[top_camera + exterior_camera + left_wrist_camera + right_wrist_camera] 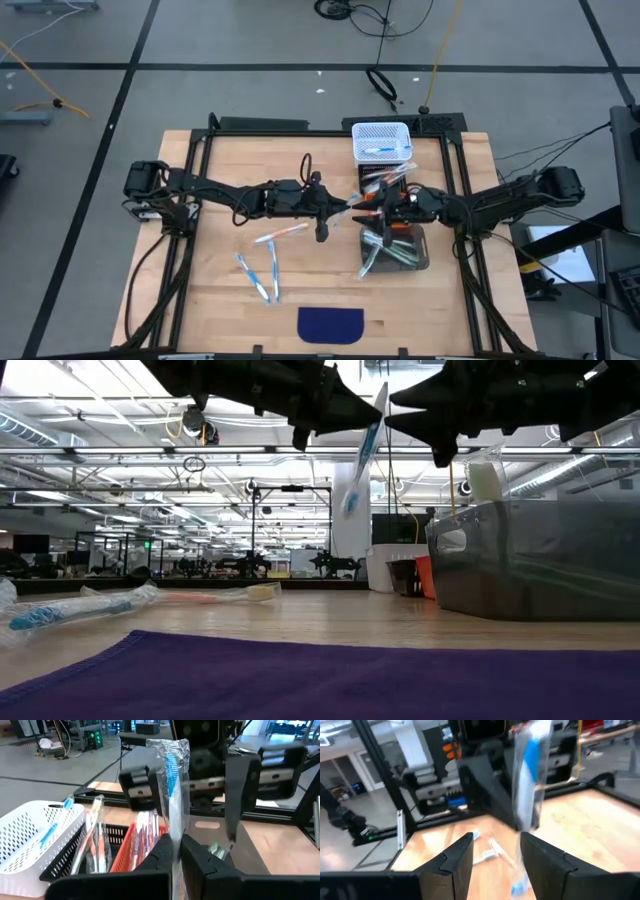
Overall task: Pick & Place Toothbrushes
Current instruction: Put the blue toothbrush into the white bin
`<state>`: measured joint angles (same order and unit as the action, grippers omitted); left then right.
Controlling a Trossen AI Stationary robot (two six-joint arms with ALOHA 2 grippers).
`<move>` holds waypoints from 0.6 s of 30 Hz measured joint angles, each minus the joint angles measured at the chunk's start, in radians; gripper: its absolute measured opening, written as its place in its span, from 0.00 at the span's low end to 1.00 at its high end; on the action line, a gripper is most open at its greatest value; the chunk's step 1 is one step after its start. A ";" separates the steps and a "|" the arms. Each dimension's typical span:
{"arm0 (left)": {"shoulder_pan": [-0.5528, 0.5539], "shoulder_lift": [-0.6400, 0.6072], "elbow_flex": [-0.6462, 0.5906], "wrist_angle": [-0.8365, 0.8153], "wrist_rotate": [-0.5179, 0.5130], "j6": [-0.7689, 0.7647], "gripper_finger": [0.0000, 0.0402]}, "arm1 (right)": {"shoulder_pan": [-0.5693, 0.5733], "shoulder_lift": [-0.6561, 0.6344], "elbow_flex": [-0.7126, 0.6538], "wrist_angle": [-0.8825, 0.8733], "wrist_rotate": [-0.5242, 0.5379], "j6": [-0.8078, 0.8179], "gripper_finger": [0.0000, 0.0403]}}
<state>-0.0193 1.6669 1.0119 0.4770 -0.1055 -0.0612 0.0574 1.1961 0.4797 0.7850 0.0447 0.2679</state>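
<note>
Two arms: they meet above the middle of the table, tips close together.
Left side of table: three loose toothbrushes (pixel 262 268) lie on the bare wood, two blue ones side by side and one pale one just above them.
Left gripper (pixel 340 207): pinched tight on a blue toothbrush (pixel 172 800) in a clear wrapper, held upright and well off the table.
Blue mat (pixel 331 323): lies at the near edge, nothing on it.
Right gripper (pixel 495 855): fingers spread, facing the left gripper, with the wrapped brush just in front of the gap between them.
Bins: a white basket (pixel 381 141) sits at the far edge with a blue brush inside; next to it a black bin holds orange-red brushes and a red bin holds purple ones; a clear bin (pixel 395 250) sits under the right arm with green ones.
Step in hand: this looks like a handover in mid-air, or a pause before sorting the blue brush.
Next move: likely the right fingers must close squarely on the wrapper before the left ones release, or the slippery wrapper may drop.
</note>
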 joint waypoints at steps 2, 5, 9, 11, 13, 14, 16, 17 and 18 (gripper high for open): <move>0.000 0.000 0.000 -0.006 0.000 -0.006 0.04 | -0.005 -0.011 0.000 0.004 0.007 -0.007 0.38; 0.000 0.000 0.000 -0.021 0.000 -0.014 0.03 | -0.018 -0.016 0.000 0.033 0.008 -0.017 0.38; -0.002 0.000 0.000 -0.013 0.000 -0.018 0.02 | -0.041 -0.016 0.000 0.089 0.006 -0.022 0.38; -0.003 0.000 0.000 -0.016 0.000 -0.020 0.03 | -0.051 -0.016 0.000 0.085 0.006 -0.022 0.38; -0.003 0.000 0.000 -0.015 0.000 -0.024 0.04 | -0.058 -0.015 0.000 0.091 0.006 -0.022 0.38; -0.003 0.000 0.000 -0.011 0.000 -0.024 0.03 | -0.060 -0.015 0.000 0.099 0.006 -0.022 0.38; -0.003 0.000 0.000 -0.010 0.001 -0.023 0.02 | -0.064 -0.015 0.000 0.109 0.006 -0.022 0.38; -0.003 0.000 0.000 -0.010 0.001 -0.023 0.01 | -0.064 -0.015 0.000 0.112 0.007 -0.023 0.38; -0.003 0.000 0.000 -0.010 0.001 -0.023 0.01 | -0.064 -0.015 0.000 0.120 0.007 -0.027 0.37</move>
<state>-0.0219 1.6665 1.0119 0.4667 -0.1043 -0.0841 -0.0063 1.1809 0.4797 0.9049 0.0513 0.2404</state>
